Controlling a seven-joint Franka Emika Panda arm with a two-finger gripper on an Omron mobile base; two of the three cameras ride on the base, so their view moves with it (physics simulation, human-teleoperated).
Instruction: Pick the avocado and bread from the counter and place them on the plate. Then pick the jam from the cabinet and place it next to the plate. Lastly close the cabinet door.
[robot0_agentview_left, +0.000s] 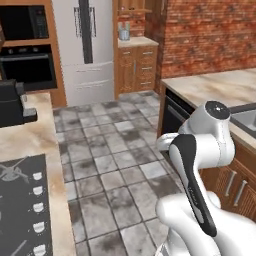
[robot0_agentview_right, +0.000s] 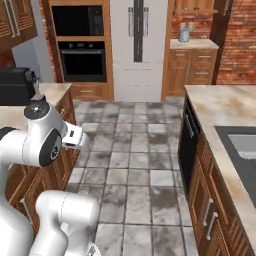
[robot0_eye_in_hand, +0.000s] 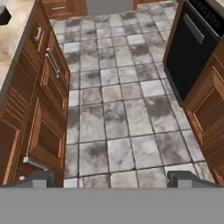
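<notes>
Gripper (robot0_eye_in_hand: 112, 181) over tiled floor (robot0_eye_in_hand: 118, 113), fingers spread wide, holding nothing.
Counter (robot0_agentview_left: 215, 87) runs long axis away from the base, right of the aisle; sink (robot0_agentview_right: 242, 150), probably, set into it.

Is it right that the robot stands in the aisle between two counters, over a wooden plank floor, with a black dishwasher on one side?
Not quite. The floor is grey stone tile, not wooden planks, as the hand view shows plainly. The rest holds: the robot stands in the aisle between two counters, and a black dishwasher sits on one side.
</notes>
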